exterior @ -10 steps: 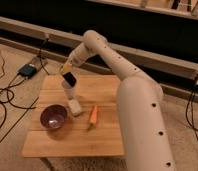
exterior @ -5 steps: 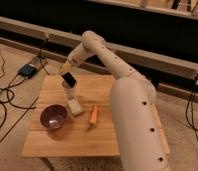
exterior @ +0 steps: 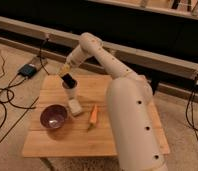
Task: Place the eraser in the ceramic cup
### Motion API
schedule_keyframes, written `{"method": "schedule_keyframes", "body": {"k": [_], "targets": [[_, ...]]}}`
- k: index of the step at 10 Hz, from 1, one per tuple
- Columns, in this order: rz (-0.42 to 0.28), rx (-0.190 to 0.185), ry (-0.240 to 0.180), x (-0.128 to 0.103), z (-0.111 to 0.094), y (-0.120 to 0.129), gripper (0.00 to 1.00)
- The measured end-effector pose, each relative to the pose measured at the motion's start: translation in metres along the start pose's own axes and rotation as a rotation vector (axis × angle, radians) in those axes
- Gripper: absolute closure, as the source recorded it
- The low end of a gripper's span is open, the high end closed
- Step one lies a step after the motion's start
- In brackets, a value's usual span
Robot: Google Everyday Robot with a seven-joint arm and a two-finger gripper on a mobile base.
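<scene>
Placement step in hand: the tool (exterior: 67, 75) hangs just above the ceramic cup (exterior: 70, 90) on the worktop (exterior: 112, 135), the eraser (exterior: 68, 78) at its tip over the cup mouth, grip opening; next move, judged, demands a clean release and straight lift.

Hand (exterior: 66, 73) over ceramic cup (exterior: 70, 91); eraser (exterior: 68, 79) in cup mouth; bowl (exterior: 53, 116) front-left.

One gripper (exterior: 65, 73) above table (exterior: 107, 140); one eraser (exterior: 68, 78), one ceramic cup (exterior: 70, 90), one purple bowl (exterior: 53, 116), one carrot (exterior: 93, 115), one pale block (exterior: 75, 107).
</scene>
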Motion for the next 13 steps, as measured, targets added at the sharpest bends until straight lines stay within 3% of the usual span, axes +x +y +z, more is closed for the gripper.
{"method": "schedule_keyframes", "body": {"k": [3,4,13], "targets": [[-0.003,0.003,0.011,0.001,0.004,0.001,0.25],[-0.004,0.004,0.013,0.001,0.004,0.002,0.21],[-0.009,0.037,0.007,-0.003,-0.007,0.003,0.2]]}}
